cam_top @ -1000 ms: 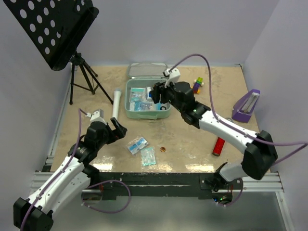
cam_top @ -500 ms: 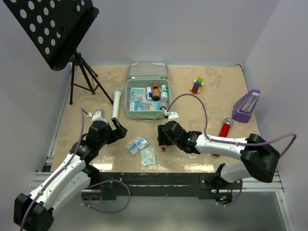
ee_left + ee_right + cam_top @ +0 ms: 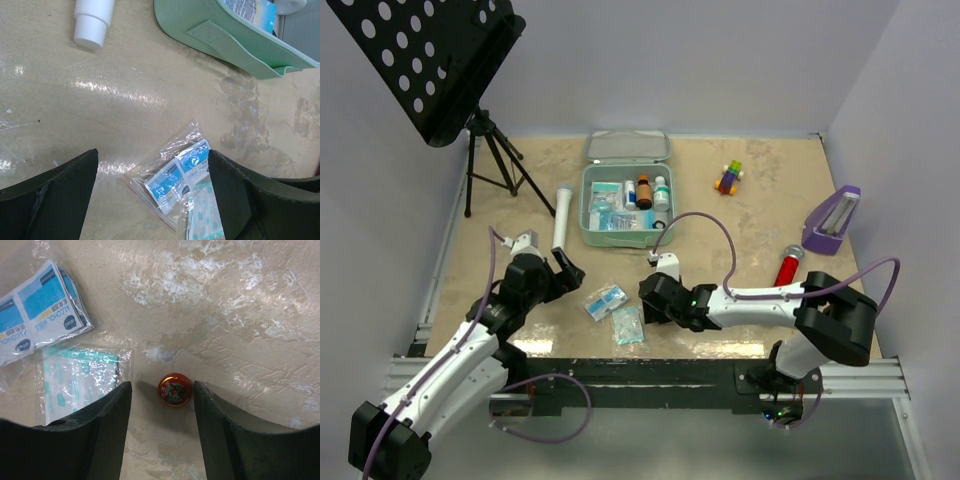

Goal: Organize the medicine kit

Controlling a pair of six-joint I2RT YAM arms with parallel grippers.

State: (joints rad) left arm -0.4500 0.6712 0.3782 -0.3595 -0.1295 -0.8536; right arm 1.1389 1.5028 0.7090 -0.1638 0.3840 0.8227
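Observation:
The mint-green medicine kit (image 3: pixel 588 222) lies open at the back middle, with bottles and packets inside; its edge shows in the left wrist view (image 3: pixel 235 37). My right gripper (image 3: pixel 655 303) is open and low over a small round red tin (image 3: pixel 174 389), which lies between its fingers, close to the right one. A bag of blue alcohol wipes (image 3: pixel 605 300) and a teal-patterned packet (image 3: pixel 627 324) lie beside it. My left gripper (image 3: pixel 563 268) is open and empty, left of the wipes bag (image 3: pixel 180 172).
A white tube (image 3: pixel 561 212) lies left of the kit. A red microphone (image 3: pixel 786 266), a purple wedge (image 3: pixel 831 219) and a small colourful toy (image 3: pixel 729 177) are on the right. A music stand tripod (image 3: pixel 492 160) stands at the back left.
My right arm has swung from over the kit down to the front middle and come over the red tin. The red microphone has not moved. My left gripper barely moved.

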